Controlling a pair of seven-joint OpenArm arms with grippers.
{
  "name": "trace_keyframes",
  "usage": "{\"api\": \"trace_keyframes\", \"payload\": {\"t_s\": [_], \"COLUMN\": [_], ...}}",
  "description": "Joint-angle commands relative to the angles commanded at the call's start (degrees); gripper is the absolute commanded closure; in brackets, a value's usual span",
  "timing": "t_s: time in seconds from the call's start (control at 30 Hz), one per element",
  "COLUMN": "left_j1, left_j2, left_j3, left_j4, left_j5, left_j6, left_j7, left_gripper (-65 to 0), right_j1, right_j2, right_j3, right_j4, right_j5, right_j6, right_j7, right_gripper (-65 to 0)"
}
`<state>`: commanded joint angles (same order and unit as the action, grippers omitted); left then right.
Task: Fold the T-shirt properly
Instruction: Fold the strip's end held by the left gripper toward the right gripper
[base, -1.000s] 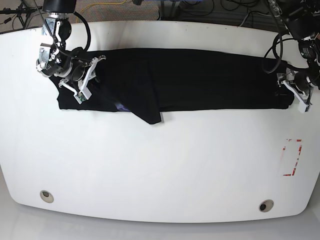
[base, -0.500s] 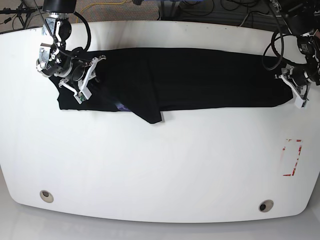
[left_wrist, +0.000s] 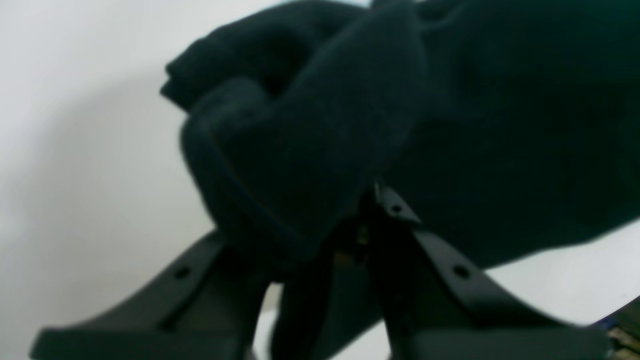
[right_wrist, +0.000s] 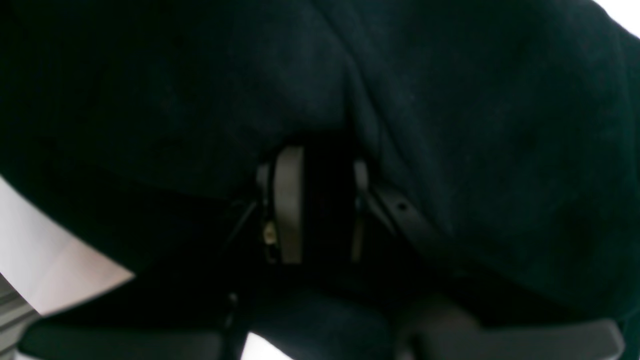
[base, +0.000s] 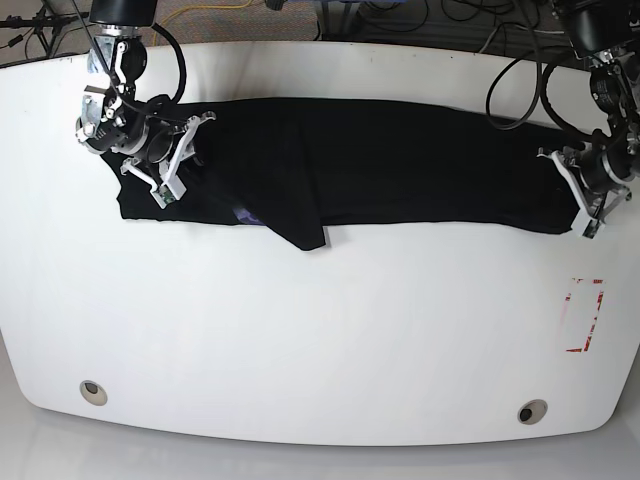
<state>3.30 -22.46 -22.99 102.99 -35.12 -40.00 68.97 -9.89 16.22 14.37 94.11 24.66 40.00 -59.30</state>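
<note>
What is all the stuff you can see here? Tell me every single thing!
T-shirt: one, black, folded into a long band across the far half of the table, one flap sticking out toward the near side, a bit of purple print peeking beside it.
Table: one, white, rounded corners, fills most of the base view.
Holes: two, round, near the table's front corners.
Red-and-white marking: one, on the table's right side in the base view.
Cables: several, dark plus one yellow, on the floor behind the table.
Left end effector: one, white fingers, shut on the shirt's end.
Right end effector: one, white fingers, shut on the shirt's other end.
</note>
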Motion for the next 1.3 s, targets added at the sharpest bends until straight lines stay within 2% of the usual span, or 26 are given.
{"api": "trace_keyframes", "payload": {"t_s": [0.13,0.43,0.47,0.6,0.7,0.9,1.07,1.3], "left_j1": [0.0,-3.3,-4.0,-5.0,-5.7,-5.7,-5.7,-5.8], "left_j2": [0.9,9.5,10.5,14.1,16.8,21.6,23.2,23.9], "left_j3": [3.9,6.7,7.6,10.6,12.2,13.5,13.9,13.9], "left_j4": [4.5,7.8,7.7,7.6,6.5,4.4,1.1,-1.2], "left_j5": [-0.3,0.0,0.1,-0.1,0.0,0.0,0.0,0.0], "left_j6": [0.0,0.0,0.5,5.3,6.9,8.5,10.6,11.0], "left_j7": [2.3,6.7,7.1,7.2,7.2,7.2,7.0,5.5], "left_gripper": [-4.6,-4.7,-4.7,-4.7,-4.7,-4.9,-4.9,-4.9], "right_j1": [0.0,0.0,0.0,0.0,0.0,0.0,0.0,0.0], "right_j2": [0.0,0.0,0.0,0.0,0.0,-0.1,-0.1,-0.1], "right_j3": [0.0,0.0,0.0,0.0,0.0,0.0,0.0,0.0], "right_j4": [0.0,0.1,0.2,0.2,0.2,0.2,0.2,0.2], "right_j5": [0.0,0.0,0.0,0.0,0.0,0.2,0.2,0.3], "right_j6": [0.0,0.0,0.0,0.0,0.0,0.0,0.0,0.0], "right_j7": [0.0,0.0,0.0,0.0,0.0,0.0,0.0,0.0], "right_gripper": [-11.6,-11.6,-11.6,-11.6,-11.6,-11.6,-11.6,-11.6]}}
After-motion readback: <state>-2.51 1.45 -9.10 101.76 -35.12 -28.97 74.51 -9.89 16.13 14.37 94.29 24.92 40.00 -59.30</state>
